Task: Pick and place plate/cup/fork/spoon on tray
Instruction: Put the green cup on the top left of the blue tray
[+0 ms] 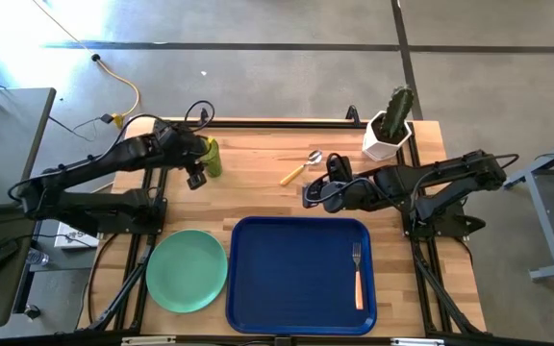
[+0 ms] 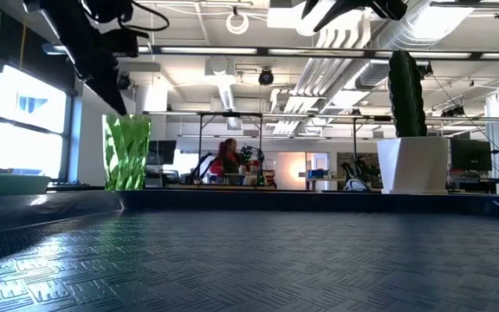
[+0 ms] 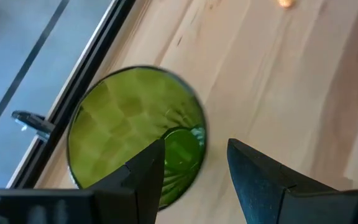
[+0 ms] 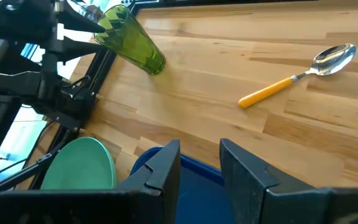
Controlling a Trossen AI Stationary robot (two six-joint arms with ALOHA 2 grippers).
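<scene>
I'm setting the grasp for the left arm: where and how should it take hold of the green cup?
Grip the cup by its rim wall, coming straight down from above. It stands upright with its mouth open, and the left gripper hangs over it, fingers apart, one over the mouth and one outside, so lowering and closing would pinch the wall.

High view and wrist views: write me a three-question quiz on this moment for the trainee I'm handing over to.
1. True or false: the fork lies on the tray.
2. Which task item stands directly beneath the left gripper? A) the spoon B) the cup C) the plate
3. Fill in: the plate lies on the table beside the tray's ____ edge, as the high view shows it.

Key
1. True; it lies near the tray's right side.
2. B; the cup stands upright under the open fingers, not yet gripped. The spoon lies on the table near the open right gripper.
3. left
</scene>
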